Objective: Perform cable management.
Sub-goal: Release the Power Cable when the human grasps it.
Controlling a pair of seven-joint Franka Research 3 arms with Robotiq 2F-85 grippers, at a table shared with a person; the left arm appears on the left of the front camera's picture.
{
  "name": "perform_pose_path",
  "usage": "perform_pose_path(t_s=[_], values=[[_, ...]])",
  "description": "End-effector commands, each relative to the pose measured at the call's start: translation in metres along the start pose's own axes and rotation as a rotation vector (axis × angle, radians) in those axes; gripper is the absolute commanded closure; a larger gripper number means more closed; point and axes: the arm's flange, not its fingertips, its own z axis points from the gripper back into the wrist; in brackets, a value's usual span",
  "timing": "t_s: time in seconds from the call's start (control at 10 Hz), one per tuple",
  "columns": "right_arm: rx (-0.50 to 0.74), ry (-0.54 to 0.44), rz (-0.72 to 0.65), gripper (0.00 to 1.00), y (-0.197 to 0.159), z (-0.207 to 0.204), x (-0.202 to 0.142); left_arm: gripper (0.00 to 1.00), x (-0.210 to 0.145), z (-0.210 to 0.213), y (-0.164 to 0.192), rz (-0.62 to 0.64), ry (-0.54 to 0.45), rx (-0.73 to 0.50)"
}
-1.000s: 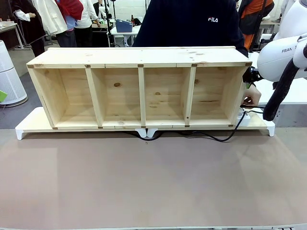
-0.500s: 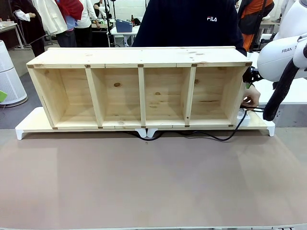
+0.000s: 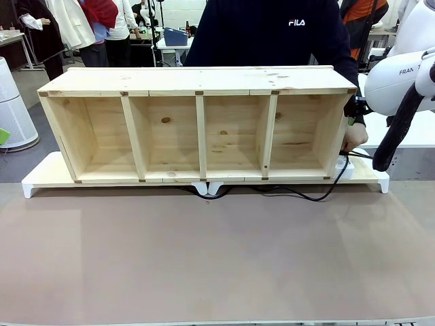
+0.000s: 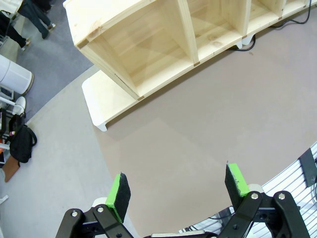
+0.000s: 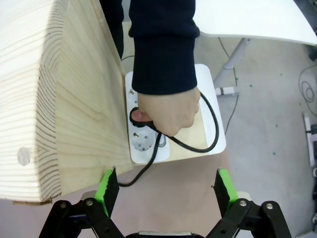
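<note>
Downward since the earlier frame, the person's hand (image 5: 166,110) pressed the small black round plug (image 5: 137,117) into the white power strip (image 5: 143,141); both grippers (image 4: 177,191) (image 5: 167,184) hung spread, empty.

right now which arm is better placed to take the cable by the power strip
Right. Its open hand hangs above the power strip, where the person's hand holds the cable. The left hand hovers over bare table near the shelf's other end.
</note>
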Motion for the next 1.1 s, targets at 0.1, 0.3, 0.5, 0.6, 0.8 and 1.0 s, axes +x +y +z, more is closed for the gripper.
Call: perform_pose_path(t_s=[0.1,0.3,0.5,0.6,0.8,1.0], values=[[0.006,0.006,0.002,0.00,0.0007,-0.0004,-0.0007,0.00,-0.0007,-0.0029,-0.0012,0.019,-0.010,-0.002],[0.006,0.006,0.002,0.00,0.0007,-0.0004,-0.0007,0.00,-0.0007,-0.0029,-0.0012,0.019,-0.010,-0.002],[0.006,0.006,0.002,0.00,0.0007,-0.0004,-0.0007,0.00,-0.0007,-0.0029,-0.0012,0.019,-0.010,-0.002],[0.006,0.006,0.002,0.00,0.0007,-0.0004,-0.0007,0.00,-0.0007,-0.0029,-0.0012,0.019,-0.010,-0.002],[0.006,0.006,0.002,0.00,0.0007,-0.0004,-0.0007,0.00,-0.0007,-0.0029,-0.0012,0.019,-0.010,-0.002],[0.006,0.006,0.002,0.00,0.0007,-0.0004,-0.0007,0.00,-0.0007,-0.0029,-0.0012,0.019,-0.010,-0.002]])
